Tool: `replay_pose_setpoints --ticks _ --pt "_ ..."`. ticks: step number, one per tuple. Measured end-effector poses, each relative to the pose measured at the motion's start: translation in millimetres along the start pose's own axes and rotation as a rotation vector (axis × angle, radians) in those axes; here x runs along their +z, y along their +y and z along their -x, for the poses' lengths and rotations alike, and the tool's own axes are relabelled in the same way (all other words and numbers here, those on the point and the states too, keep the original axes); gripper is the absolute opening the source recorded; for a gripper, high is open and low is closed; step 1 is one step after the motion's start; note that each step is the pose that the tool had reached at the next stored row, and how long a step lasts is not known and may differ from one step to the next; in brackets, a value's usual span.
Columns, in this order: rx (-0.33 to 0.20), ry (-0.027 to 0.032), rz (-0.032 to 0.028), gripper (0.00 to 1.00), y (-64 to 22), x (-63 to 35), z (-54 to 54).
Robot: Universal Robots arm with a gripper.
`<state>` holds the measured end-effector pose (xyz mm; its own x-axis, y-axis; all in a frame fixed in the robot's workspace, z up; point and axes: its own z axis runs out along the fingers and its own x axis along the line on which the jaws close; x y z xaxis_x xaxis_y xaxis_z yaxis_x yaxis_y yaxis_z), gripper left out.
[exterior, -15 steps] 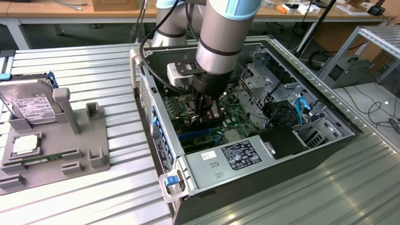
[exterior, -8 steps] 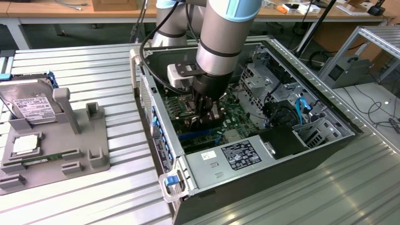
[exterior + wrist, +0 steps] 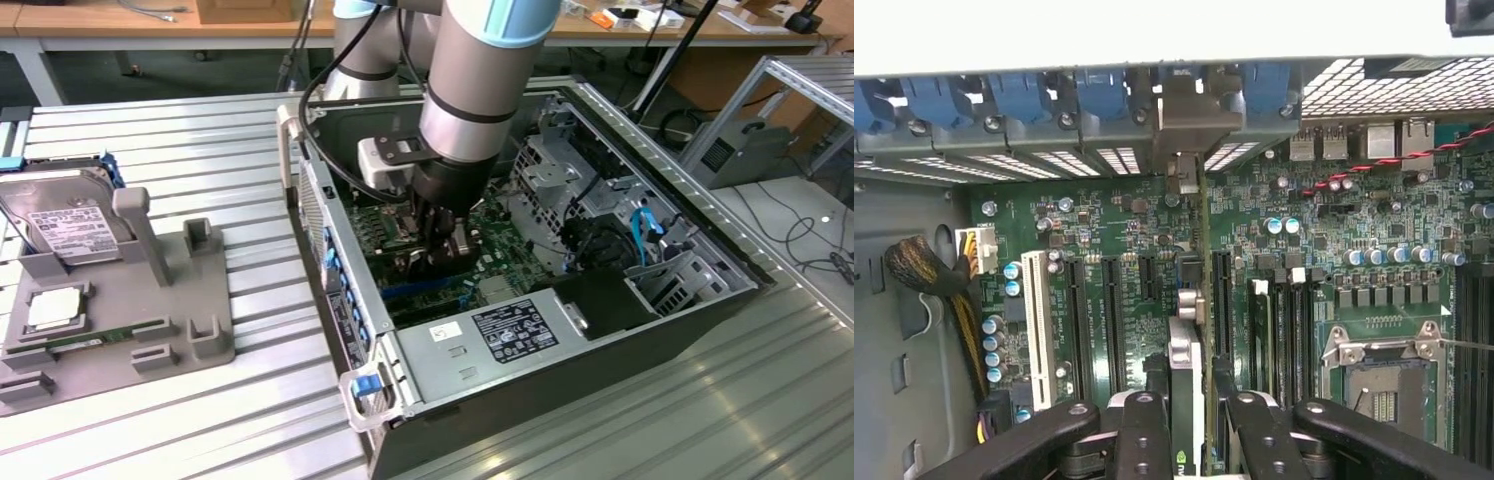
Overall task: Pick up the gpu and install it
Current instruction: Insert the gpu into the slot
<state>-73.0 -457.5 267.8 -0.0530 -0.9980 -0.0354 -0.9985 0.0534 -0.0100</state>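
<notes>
My gripper (image 3: 434,245) hangs inside the open computer case (image 3: 627,330), low over the green motherboard (image 3: 514,225). It is shut on the gpu (image 3: 1187,360), a thin dark card seen edge-on between the two black fingers (image 3: 1144,420). The card stands upright, and its silver bracket end (image 3: 1184,175) reaches toward the case's rear slot openings under the blue latches (image 3: 1104,95). The card runs along the motherboard (image 3: 1124,230) between the black expansion slots (image 3: 1222,290). I cannot tell whether its lower edge touches a slot. In the exterior view the gpu (image 3: 458,243) shows just beneath the fingers.
A grey fixture tray (image 3: 120,300) on the exterior view's left holds a hard drive (image 3: 60,225), a processor (image 3: 54,308) and a memory stick (image 3: 67,345). In the case are the power supply (image 3: 514,335), drive cage (image 3: 561,165), CPU socket (image 3: 1384,375) and a cable bundle (image 3: 934,275).
</notes>
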Motion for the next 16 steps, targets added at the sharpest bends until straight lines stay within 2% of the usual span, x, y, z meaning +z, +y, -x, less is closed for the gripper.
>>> replay_pose_setpoints --ticks 2,5,8,16 --pt "0.000 -0.0001 0.0000 0.27 -0.1 -3.7 0.1" --pt "0.000 0.0002 0.0008 0.27 -0.8 -3.7 0.0" --pt "0.000 0.0003 0.0041 0.27 -2.3 -1.7 0.0" --pt "0.000 0.0001 0.0040 0.27 -1.2 3.7 -0.3"
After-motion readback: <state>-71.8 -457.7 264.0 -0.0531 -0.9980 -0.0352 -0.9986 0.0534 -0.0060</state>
